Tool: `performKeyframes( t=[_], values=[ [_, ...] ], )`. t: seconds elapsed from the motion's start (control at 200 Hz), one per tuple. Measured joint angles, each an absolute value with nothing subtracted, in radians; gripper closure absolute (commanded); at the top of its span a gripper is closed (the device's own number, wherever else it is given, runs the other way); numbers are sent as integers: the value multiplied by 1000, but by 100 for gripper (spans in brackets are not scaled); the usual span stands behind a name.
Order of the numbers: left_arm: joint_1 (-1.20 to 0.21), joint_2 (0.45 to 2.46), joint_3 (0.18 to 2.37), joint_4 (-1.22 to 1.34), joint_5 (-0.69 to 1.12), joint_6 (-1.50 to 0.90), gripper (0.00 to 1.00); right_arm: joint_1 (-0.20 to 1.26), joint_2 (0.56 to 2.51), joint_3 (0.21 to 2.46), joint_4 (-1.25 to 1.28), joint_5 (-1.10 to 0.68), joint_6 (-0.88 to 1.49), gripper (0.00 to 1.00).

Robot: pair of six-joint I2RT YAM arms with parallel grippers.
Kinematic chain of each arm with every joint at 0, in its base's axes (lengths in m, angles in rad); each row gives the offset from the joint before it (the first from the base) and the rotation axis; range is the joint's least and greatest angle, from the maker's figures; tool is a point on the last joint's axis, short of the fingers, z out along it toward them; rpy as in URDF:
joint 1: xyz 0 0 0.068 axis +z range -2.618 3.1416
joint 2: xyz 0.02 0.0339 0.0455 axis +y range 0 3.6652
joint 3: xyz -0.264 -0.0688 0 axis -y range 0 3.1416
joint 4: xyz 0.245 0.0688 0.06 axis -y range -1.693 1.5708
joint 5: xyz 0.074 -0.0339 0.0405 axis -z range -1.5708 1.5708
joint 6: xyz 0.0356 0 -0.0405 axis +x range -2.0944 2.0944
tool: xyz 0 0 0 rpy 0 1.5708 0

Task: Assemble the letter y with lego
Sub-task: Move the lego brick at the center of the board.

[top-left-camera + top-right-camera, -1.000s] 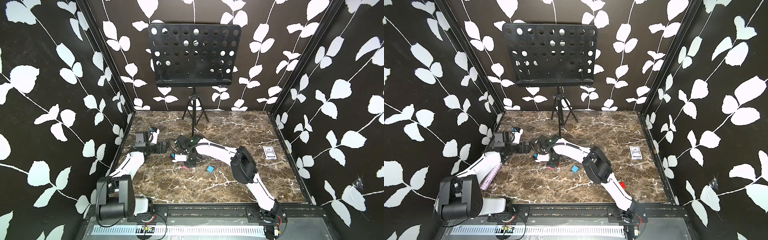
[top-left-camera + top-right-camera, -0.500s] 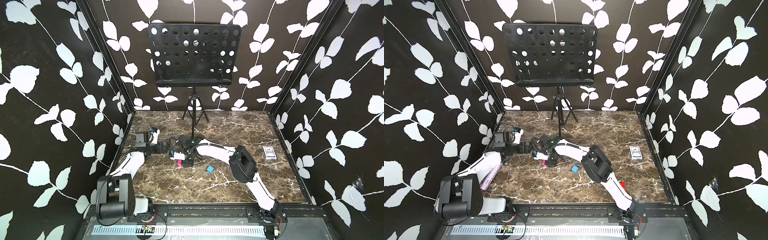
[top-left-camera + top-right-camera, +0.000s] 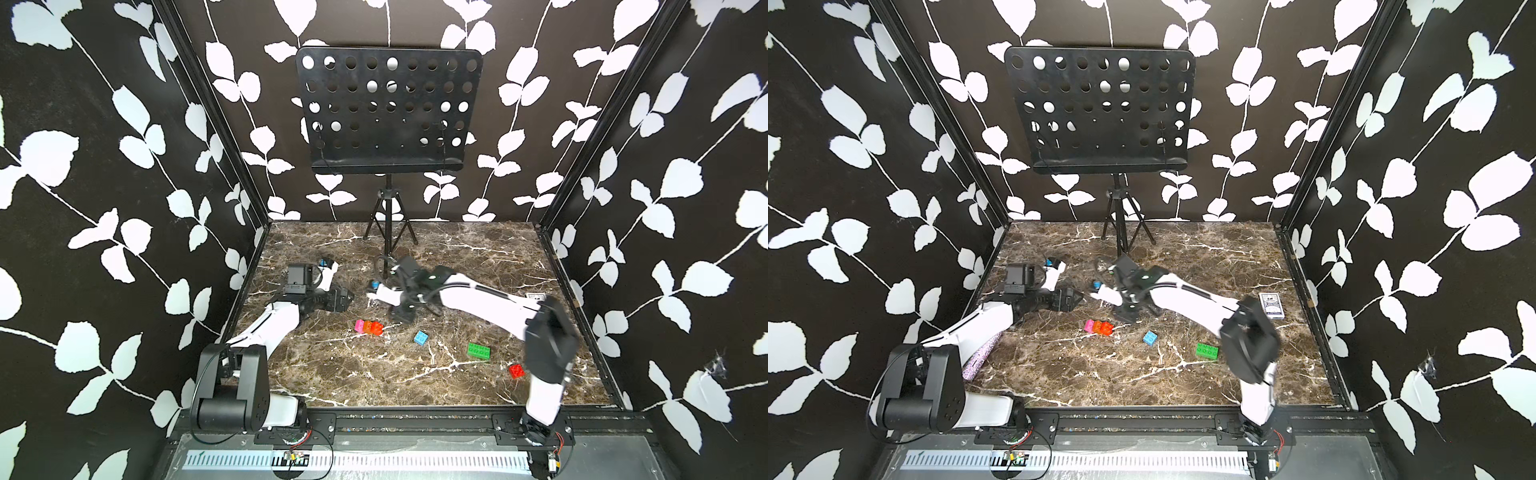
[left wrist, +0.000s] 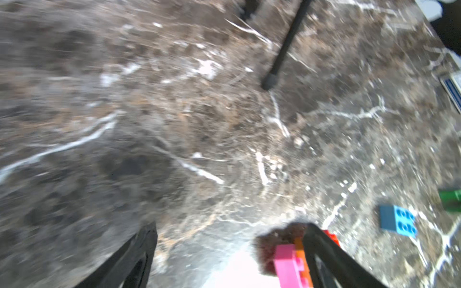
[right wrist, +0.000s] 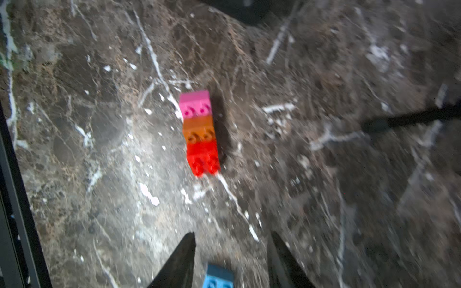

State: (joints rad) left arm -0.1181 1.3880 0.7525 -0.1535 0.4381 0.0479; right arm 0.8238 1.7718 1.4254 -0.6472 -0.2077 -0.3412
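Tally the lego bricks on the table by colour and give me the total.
Pink brick: 1
Orange brick: 1
Red: 2, the stacked red brick and the loose red brick
Blue brick: 1
Green brick: 1
Total: 6

1. Marble table (image 4: pixel 174 124), left wrist view: smeared by motion blur. I cannot trace its veins cleanly.
2. Pink-orange-red stack (image 4: pixel 290 261): cropped by the frame edge. A finger (image 4: pixel 324 249) of the left gripper (image 4: pixel 230 225) hides most of its red end.
3. Green brick (image 4: pixel 451 199): cropped, so I cannot read its length.
4. Card deck (image 4: pixel 454 92): only a corner shows here. In a top view the deck (image 3: pixel 536 296) sits mostly behind the right arm.
5. Blue brick (image 5: pixel 218 276), right wrist view: cropped and blurred.
6. Red brick (image 3: pixel 516 370): shows in a top view, not in both, because the right arm's elbow (image 3: pixel 1250 345) covers its place.
7. Right gripper (image 5: pixel 232 234): in both top views, too small and dark for me to read its gap.
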Motion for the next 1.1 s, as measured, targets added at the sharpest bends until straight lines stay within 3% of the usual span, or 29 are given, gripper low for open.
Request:
performKeyframes(
  t=[0.38,1.1],
  values=[
    [-150,1401,759,-174,446,64,7,593,1468,970,-924,-24,-371,55],
    [-156,1408,763,-174,445,76,7,567,1557,909,-898,51,-453,56]
  ],
)
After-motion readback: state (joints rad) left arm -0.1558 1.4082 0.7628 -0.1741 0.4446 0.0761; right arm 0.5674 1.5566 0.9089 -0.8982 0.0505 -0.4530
